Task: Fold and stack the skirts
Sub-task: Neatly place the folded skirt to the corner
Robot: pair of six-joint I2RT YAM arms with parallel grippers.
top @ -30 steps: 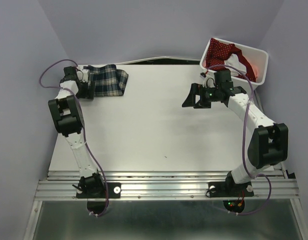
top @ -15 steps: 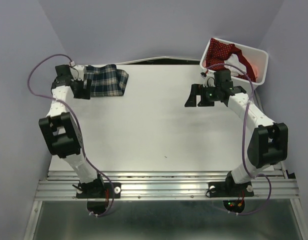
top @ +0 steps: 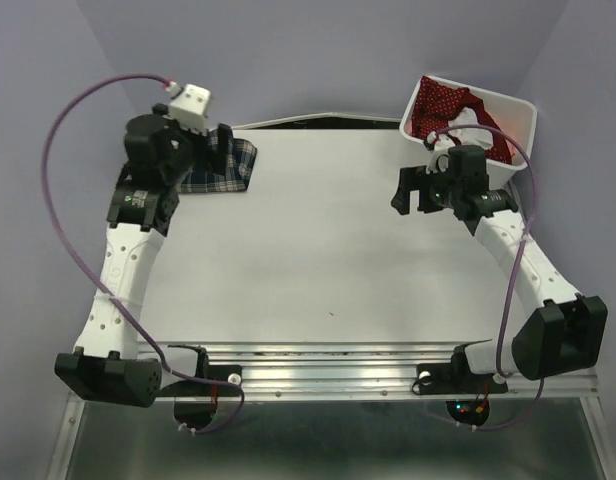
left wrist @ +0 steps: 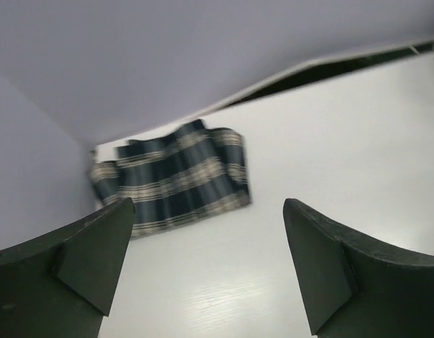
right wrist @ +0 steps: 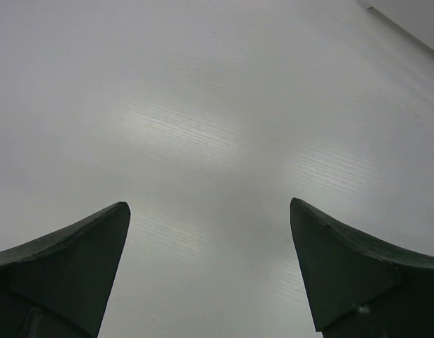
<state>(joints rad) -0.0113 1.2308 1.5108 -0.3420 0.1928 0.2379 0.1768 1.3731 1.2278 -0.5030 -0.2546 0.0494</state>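
The plaid skirt (top: 231, 170) lies folded flat at the far left corner of the table; it also shows in the left wrist view (left wrist: 171, 179). My left gripper (top: 216, 148) is open and empty, raised above the skirt's near side; in its wrist view (left wrist: 203, 271) the skirt lies beyond the fingertips, apart from them. The red dotted skirt (top: 446, 104) lies bunched in the white bin (top: 518, 110) at the far right. My right gripper (top: 410, 190) is open and empty over bare table (right wrist: 210, 271), just left of the bin.
The white table (top: 328, 250) has purple walls behind and on both sides. A dark gap (left wrist: 330, 67) runs along the table's back edge. A metal rail (top: 328, 370) with the arm bases borders the near edge.
My left arm has lifted up and drawn back from the plaid skirt, which stays folded at the corner. My right gripper has moved right, toward the bin.
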